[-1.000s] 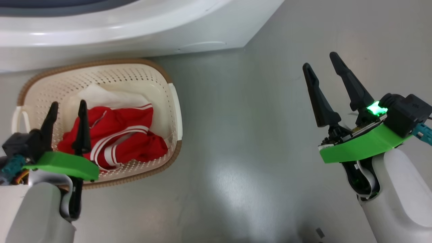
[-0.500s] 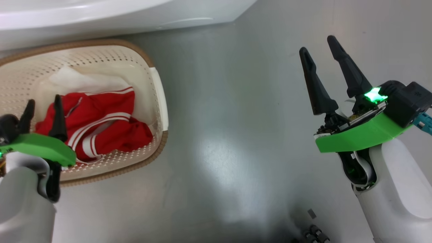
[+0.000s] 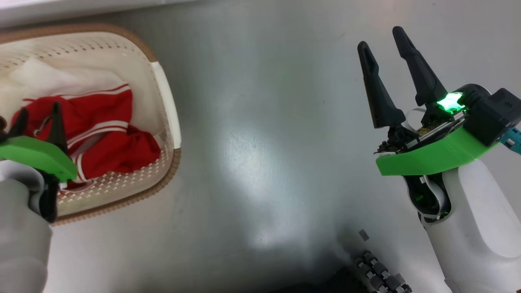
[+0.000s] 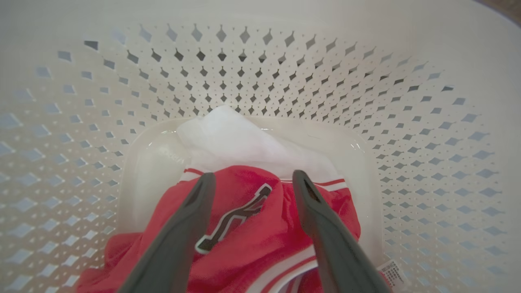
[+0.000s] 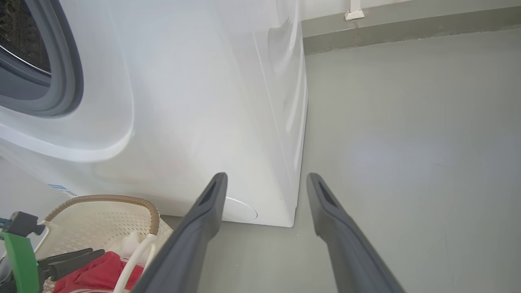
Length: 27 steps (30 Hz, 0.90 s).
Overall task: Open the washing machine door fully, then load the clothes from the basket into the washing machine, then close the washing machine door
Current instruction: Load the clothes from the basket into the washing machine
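The cream perforated basket (image 3: 165, 122) stands on the floor at the left, and the red clothes (image 3: 101, 134) with white stripes lie in it over a white cloth (image 4: 236, 142). My left gripper (image 3: 37, 114) hangs open inside the basket, just above the red clothes (image 4: 252, 240), with nothing between its fingers (image 4: 253, 177). My right gripper (image 3: 379, 38) is open over bare floor, well right of the basket. In the right wrist view it (image 5: 266, 176) points at the washing machine (image 5: 203, 101), whose grey seal (image 5: 61, 81) is uncovered. The washing machine door is out of view.
Grey floor spreads between the basket and my right arm. The washer's front lower corner with its round white flap (image 5: 240, 211) stands just behind the basket (image 5: 122, 199). A dark roller part of my base (image 3: 378, 272) shows at the bottom edge. A wall skirting (image 5: 407, 24) runs behind.
The head camera has swung, sliding the basket and washer left and up in the picture. My left gripper has tipped down closer to the red clothes. Both grippers stay open.
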Tool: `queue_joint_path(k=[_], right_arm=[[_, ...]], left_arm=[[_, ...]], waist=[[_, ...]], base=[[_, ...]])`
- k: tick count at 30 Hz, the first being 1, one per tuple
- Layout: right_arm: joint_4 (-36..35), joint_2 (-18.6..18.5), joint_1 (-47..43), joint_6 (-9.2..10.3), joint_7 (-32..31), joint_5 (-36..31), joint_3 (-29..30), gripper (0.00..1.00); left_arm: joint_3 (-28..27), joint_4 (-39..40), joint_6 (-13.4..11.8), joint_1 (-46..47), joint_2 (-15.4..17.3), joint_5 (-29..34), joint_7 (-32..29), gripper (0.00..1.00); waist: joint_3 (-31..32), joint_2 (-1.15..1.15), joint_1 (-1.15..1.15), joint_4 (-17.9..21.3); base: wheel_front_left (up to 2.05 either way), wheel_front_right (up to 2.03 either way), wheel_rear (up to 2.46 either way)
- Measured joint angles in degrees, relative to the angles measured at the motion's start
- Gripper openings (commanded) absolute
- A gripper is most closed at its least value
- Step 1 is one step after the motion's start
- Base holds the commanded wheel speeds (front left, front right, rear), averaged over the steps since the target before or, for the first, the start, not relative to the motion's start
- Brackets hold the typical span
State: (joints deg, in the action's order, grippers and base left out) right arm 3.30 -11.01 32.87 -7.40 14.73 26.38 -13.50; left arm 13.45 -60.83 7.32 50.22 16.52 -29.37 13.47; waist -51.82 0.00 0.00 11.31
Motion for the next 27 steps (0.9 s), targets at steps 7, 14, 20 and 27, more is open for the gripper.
queue_joint_path(k=[7, 14, 20, 27], right_arm=[[-0.44, 0.47, 0.16, 0.00, 0.00, -0.14, -0.30, 1.00], [-0.65, 0.65, 1.21, 0.00, 0.00, -1.04, -0.34, 1.00], [-0.64, 0.93, 1.21, 0.00, 0.00, -1.05, -0.36, 1.00], [-0.62, 1.10, 1.26, 0.00, 0.00, -1.05, -0.45, 1.00]], left_arm=[[2.76, -3.61, 0.00, 3.08, 2.19, -2.65, -1.49, 1.00], [5.76, -6.09, 0.00, 5.15, 2.47, -4.79, -4.60, 1.00], [9.35, -6.36, 0.00, 5.35, 2.41, -6.60, -9.00, 1.00], [11.72, -6.54, 0.00, 5.37, 2.85, -9.20, -11.14, 0.67]], waist=[[-3.05, 0.00, 0.00, 1.36], [-5.13, 0.00, 0.00, 2.36], [-5.68, 0.00, 0.00, 2.58], [-5.65, 0.00, 0.00, 2.51]], base=[[0.00, 0.00, 0.00], [0.00, 0.00, 0.00], [0.00, 0.00, 0.00], [0.00, 0.00, 0.00]])
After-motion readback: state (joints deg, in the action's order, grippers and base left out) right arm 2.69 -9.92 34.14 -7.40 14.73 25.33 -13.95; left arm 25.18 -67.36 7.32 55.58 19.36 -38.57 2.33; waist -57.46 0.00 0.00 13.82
